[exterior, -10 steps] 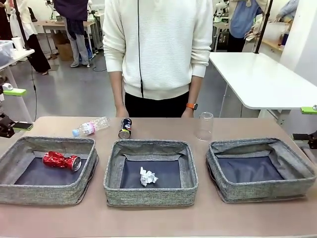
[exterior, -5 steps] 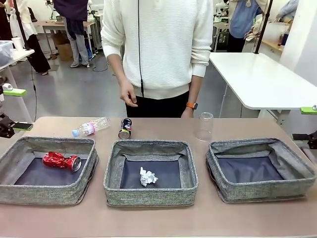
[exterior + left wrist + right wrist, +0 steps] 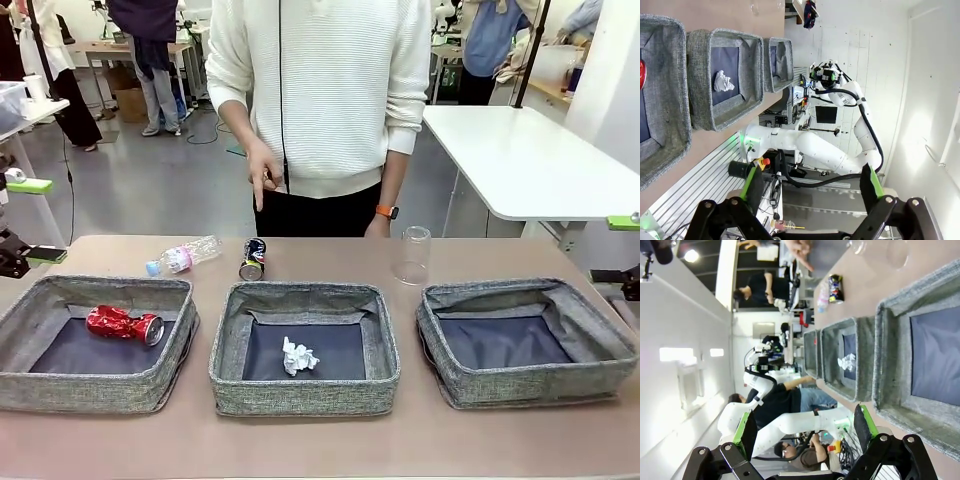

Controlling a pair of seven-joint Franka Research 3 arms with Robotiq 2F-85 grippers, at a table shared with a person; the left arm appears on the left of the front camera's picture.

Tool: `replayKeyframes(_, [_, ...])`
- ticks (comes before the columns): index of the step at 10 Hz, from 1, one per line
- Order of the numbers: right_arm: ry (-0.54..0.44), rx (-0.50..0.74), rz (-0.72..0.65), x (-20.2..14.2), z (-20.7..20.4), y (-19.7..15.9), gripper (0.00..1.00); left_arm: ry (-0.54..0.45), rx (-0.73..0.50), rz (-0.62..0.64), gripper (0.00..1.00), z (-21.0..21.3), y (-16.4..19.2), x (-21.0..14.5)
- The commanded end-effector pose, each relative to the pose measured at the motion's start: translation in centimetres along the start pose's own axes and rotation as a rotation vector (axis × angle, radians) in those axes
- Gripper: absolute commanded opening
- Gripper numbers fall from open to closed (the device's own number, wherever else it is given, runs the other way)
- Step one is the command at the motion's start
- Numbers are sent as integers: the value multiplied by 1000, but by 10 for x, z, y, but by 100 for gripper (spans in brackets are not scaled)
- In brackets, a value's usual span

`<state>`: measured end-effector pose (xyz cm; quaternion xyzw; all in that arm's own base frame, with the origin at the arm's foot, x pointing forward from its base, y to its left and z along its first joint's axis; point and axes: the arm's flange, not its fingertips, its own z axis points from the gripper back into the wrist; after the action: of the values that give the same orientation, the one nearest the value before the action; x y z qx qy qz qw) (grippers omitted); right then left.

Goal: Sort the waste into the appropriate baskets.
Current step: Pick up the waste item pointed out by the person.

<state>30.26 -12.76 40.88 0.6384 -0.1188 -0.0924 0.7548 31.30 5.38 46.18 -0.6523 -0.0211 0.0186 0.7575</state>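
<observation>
With the left gripper (image 3: 811, 179) and right gripper (image 3: 806, 426) both spread wide and empty, the dark can (image 3: 252, 259) lying just behind the middle basket (image 3: 305, 392) looks light and slick (apt to roll), best pinched across its body.

Right pincer (image 3: 804, 429) empty, jaws spread wide. Bench (image 3: 865, 287) carries baskets in a row: nearest basket (image 3: 892, 355) shows bare lining; middle basket (image 3: 864, 360) holds paper ball (image 3: 846, 361). Dark can (image 3: 835, 288) lies beside bottle (image 3: 822, 296) beyond.
</observation>
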Motion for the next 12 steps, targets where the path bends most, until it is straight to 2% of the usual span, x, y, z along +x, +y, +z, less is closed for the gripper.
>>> replayKeyframes(1, [-8,1,2,2,2,2,100,4,-13,-3,100,3,-3,-3])
replayKeyframes(2, [-8,1,2,2,2,2,100,0,0,0,100,0,0,0])
replayKeyframes(3, [-8,1,2,2,2,2,100,-16,171,36,100,-8,-9,12])
replayKeyframes(4, [-8,1,2,2,2,2,100,21,271,18,100,-33,-29,30])
replayKeyframes(6, [-8,1,2,2,2,2,100,-22,605,-16,100,-122,-70,72])
replayKeyframes(8, [-8,1,2,2,2,2,100,-133,885,2,100,-187,-75,103])
replayKeyframes(9, [-8,1,2,2,2,2,100,-171,970,-14,100,-208,-65,114])
replayKeyframes(10, [-8,1,2,2,2,2,100,-269,995,-89,100,-217,-59,117])
replayKeyframes(11, [-8,1,2,2,2,2,100,-350,942,-167,100,-213,-59,116])
replayKeyframes(12, [-8,1,2,2,2,2,100,-210,923,-133,100,-229,-74,103])
